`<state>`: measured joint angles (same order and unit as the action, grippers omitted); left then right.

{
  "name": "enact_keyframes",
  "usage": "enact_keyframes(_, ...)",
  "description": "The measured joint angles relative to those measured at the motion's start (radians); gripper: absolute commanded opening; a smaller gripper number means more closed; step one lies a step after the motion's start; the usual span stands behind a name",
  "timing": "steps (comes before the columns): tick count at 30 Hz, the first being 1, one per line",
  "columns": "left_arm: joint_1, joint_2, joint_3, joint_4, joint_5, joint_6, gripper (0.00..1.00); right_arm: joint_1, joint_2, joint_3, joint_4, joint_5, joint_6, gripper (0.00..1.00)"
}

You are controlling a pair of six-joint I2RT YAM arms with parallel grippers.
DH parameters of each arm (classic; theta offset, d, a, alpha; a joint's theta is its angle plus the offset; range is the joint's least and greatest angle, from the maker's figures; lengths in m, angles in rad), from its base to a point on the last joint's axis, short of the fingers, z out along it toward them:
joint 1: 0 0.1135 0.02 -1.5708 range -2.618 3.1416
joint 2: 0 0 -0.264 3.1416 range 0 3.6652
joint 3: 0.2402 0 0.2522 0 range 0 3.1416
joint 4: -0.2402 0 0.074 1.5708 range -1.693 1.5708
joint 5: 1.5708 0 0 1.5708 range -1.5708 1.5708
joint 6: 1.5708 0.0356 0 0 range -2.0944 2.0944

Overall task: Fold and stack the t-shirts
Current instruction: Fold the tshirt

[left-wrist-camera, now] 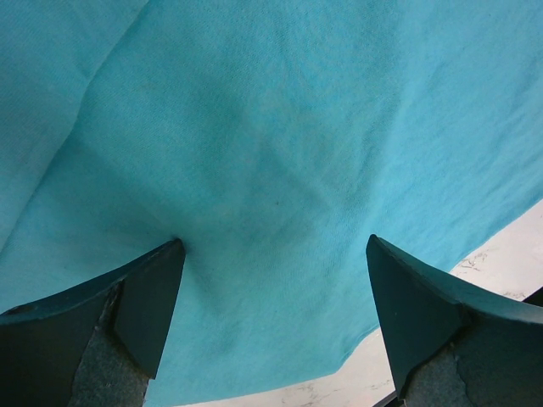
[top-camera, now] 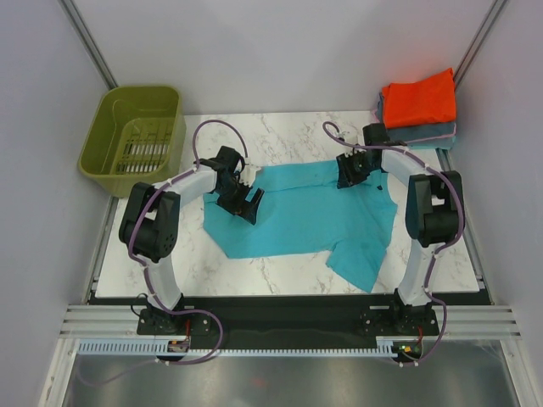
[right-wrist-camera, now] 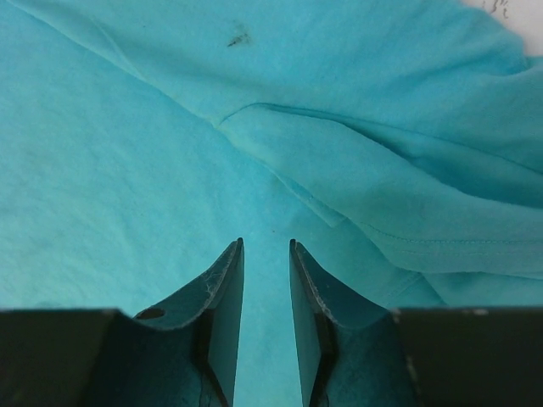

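A teal short-sleeved t-shirt (top-camera: 310,216) lies spread out on the marble table (top-camera: 280,136), one sleeve reaching toward the front right. My left gripper (top-camera: 248,202) hovers over its left part. In the left wrist view the gripper (left-wrist-camera: 273,246) is wide open and empty, just above the cloth (left-wrist-camera: 271,127) near its edge. My right gripper (top-camera: 348,176) is over the shirt's far right edge. In the right wrist view it (right-wrist-camera: 265,244) is open by a narrow gap, with flat teal cloth (right-wrist-camera: 127,170) and a fold beneath. An orange-red folded shirt (top-camera: 418,97) lies on a grey-blue folded one (top-camera: 431,132) at the back right.
An olive-green plastic basket (top-camera: 136,136) stands off the table's back left corner. White walls with metal posts enclose the back and sides. Bare marble shows along the front edge (top-camera: 254,275) and in the left wrist view (left-wrist-camera: 509,246).
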<state>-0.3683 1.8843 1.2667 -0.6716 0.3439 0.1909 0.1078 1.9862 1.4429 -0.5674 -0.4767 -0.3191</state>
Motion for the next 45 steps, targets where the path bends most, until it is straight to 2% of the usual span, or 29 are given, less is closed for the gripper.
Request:
enact_keyframes(21, 0.0, 0.0, 0.0, 0.0, 0.0, 0.0, 0.96, 0.0, 0.106, 0.08, 0.015, 0.05, -0.01, 0.34)
enact_keyframes(26, 0.0, 0.001, 0.0, 0.0, 0.0, 0.0, 0.96, 0.0, 0.108, 0.08, 0.029, 0.061, -0.01, 0.24)
enact_keyframes(32, 0.0, 0.001, 0.0, 0.0, 0.0, 0.0, 0.96, 0.0, 0.108, 0.08, 0.037, 0.072, -0.01, 0.18)
enact_keyframes(35, 0.0, 0.001, 0.0, 0.0, 0.0, 0.0, 0.96, 0.0, 0.108, 0.08, 0.037, 0.074, -0.009, 0.19)
enact_keyframes(38, 0.0, 0.001, 0.0, 0.0, 0.0, 0.0, 0.96, 0.0, 0.108, 0.08, 0.037, 0.074, -0.009, 0.24)
enact_keyframes(41, 0.0, 0.001, 0.0, 0.0, -0.001, 0.0, 0.96, 0.0, 0.108, 0.08, 0.037, 0.074, -0.01, 0.17)
enact_keyframes(42, 0.0, 0.001, 0.0, 0.0, -0.001, 0.0, 0.96, 0.0, 0.108, 0.08, 0.037, 0.074, -0.01, 0.12)
enact_keyframes(45, 0.0, 0.001, 0.0, 0.0, -0.001, 0.0, 0.96, 0.0, 0.108, 0.08, 0.037, 0.075, -0.011, 0.03)
